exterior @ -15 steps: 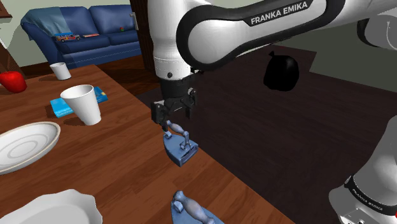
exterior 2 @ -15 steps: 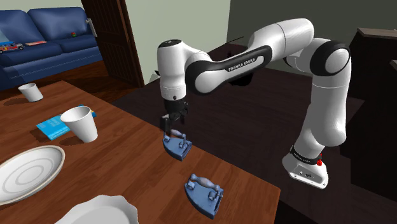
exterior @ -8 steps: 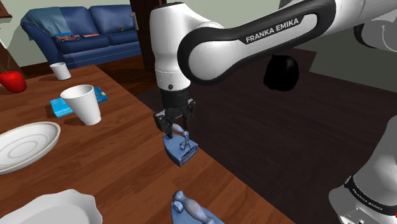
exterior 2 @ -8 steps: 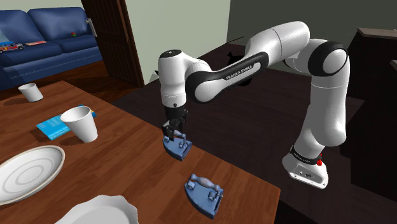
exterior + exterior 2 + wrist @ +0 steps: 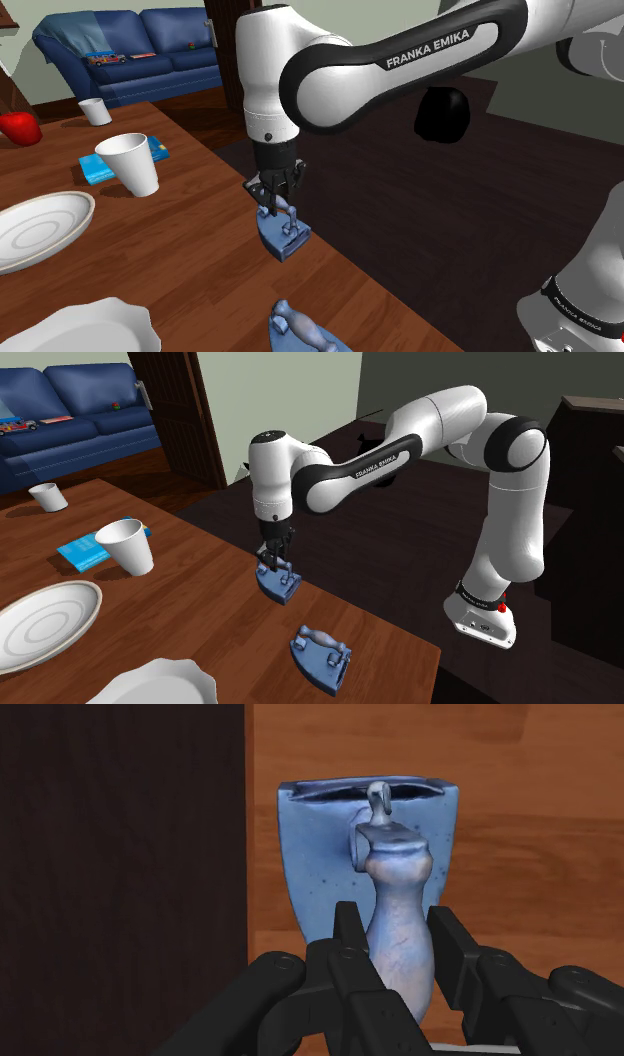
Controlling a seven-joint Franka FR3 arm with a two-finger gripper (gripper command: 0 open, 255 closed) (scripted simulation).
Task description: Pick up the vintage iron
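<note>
Blue iron (image 5: 283, 238), gripper (image 5: 394, 926) seemingly clasping handle

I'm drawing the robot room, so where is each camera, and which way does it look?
Shoulder view: beside the stand, looking down over the table toward the sofa; shows the arm and gripper.
Second exterior view: farther back, facing much the same way; shows the whole arm and stand.
Wrist view: on the hand, looking down at the iron; fingers clasp its handle.
Both outside views share the iron, second iron and white cup.
</note>
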